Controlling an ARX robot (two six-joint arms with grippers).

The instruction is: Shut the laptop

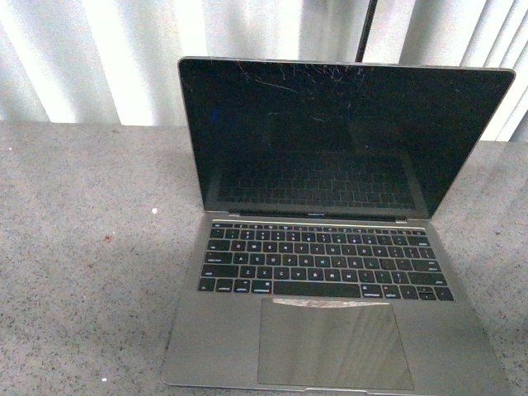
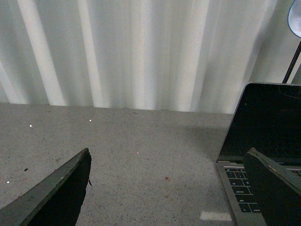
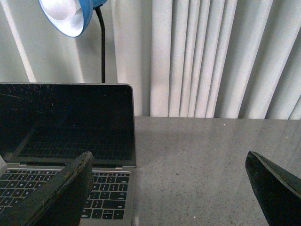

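The laptop stands open on the speckled grey table, grey-silver with black keys, a large trackpad and a scratched black screen that leans back. No arm shows in the front view. My left gripper is open over bare table left of the laptop, with one finger in front of its keyboard corner. Open as well, my right gripper hangs off the right side of the laptop; one finger overlaps the keys. Neither holds anything.
A blue desk lamp on a black gooseneck rises behind the laptop's lid. Pale pleated curtains close off the back of the table. Bare tabletop stretches on both sides of the laptop.
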